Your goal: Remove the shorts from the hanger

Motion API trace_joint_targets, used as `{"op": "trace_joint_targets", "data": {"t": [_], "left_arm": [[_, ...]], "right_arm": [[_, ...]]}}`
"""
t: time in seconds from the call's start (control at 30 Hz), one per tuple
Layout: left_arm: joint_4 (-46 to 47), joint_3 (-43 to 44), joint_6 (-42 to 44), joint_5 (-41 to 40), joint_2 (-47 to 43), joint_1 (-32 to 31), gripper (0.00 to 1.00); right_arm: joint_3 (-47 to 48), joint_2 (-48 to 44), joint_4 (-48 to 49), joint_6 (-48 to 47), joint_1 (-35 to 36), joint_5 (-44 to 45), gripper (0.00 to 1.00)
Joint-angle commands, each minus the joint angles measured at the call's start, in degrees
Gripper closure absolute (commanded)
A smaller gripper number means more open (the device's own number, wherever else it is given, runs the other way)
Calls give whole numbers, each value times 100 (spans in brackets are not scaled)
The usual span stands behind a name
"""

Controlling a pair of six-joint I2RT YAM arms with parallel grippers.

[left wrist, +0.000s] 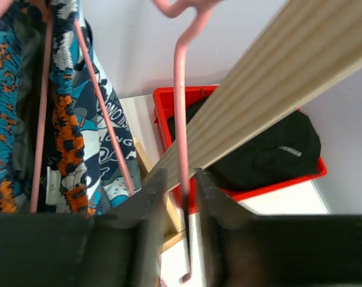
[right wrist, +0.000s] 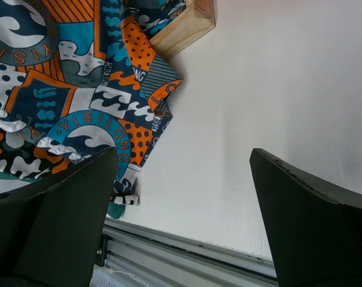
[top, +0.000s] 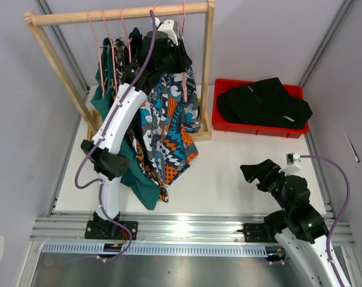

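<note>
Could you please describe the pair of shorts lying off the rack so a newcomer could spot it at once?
Find the wooden clothes rack at the back left; to its right sits a red bin. The black shorts lie heaped inside it, the only pair not hanging from the rack, and plain dark where the nearest hanging pair is blue, orange and white.

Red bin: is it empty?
No, black shorts lie inside the red bin, filling most of it.

A red bin [top: 252,128] sits on the white counter [top: 228,173], just beside a wooden clothes rack [top: 109,15]. A metal rail [top: 186,227] lines the counter's near edge.
</note>
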Motion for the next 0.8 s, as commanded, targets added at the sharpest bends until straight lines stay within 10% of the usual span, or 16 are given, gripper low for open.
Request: {"op": "trace_joint_targets", "data": {"t": [0.0, 0.2, 0.77], "left_arm": [[-3, -246, 68, 197, -780, -84, 59], [-117, -1392, 323, 337, -2275, -173, 38], [-549, -1884, 1001, -208, -2760, 293, 37]], "right_arm": [[-50, -8, 61, 82, 35, 38, 0], [117, 405, 421, -15, 35, -6, 1], [231, 503, 422, -15, 35, 99, 0]]}}
